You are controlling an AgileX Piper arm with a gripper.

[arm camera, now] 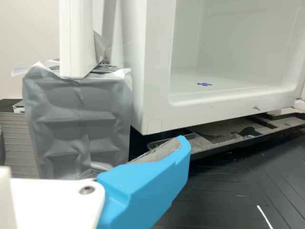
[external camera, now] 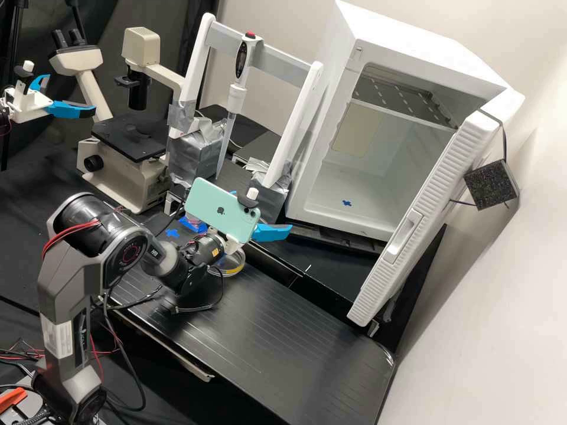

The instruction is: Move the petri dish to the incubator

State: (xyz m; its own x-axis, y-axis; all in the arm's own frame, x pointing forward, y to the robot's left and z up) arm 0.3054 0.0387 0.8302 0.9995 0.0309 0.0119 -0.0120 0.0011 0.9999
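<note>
Blue finger (arm camera: 147, 191) close in wrist view; clear dish (external camera: 232, 265) in high view.

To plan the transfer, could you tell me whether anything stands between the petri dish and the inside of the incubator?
Only the incubator's raised front sill visibly stands in the petri dish's way; the door is open, off to one side.

At the back right of the bench (external camera: 266, 330) stands an incubator (external camera: 413, 35), its door (external camera: 413, 233) swung out to the front right. Inside, a shelf (external camera: 401, 99) sits high; a tape mark (external camera: 346, 202) is on the floor. To its left, a stand (external camera: 283, 62) holds a pipette (external camera: 237, 97), tip down. Farther left is a microscope (external camera: 139, 186).
</note>
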